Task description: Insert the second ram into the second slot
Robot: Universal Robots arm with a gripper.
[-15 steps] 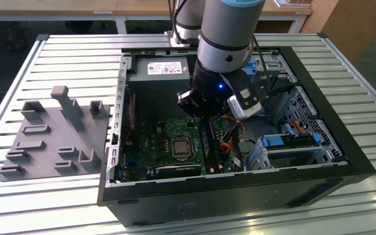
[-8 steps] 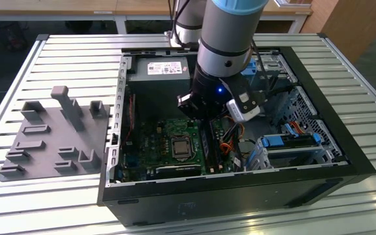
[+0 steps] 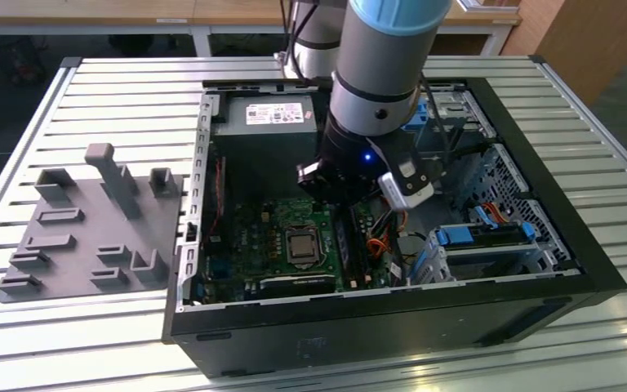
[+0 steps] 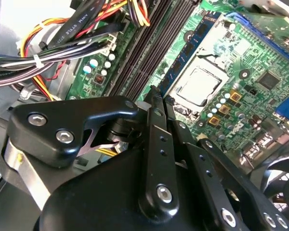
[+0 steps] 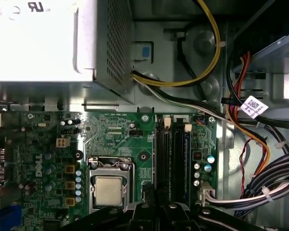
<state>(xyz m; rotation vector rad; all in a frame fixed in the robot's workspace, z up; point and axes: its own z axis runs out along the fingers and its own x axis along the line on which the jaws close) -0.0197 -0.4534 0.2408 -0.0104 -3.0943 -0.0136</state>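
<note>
Inside the open computer case, at the centre of the worktop, the arm stands over the motherboard with the power supply at 10 o'clock of it and the processor socket at 7 o'clock, as the exterior view shows. A grey fixture tray lies at 9 o'clock, outside the case.

In the second wrist view the hand has its fingertips drawn together with no gap between them, poised at one end of the second ram. The blue strip stands on edge along the memory slots, on the side nearest the socket (contact between fingertip and strip cannot be confirmed).

Judged step: seating the module, insertion largely done. Full seating calls for straight downward pressure in line with the slot, with no sideways load on the board, and clearance from the cable bundle beside the slots.
</note>
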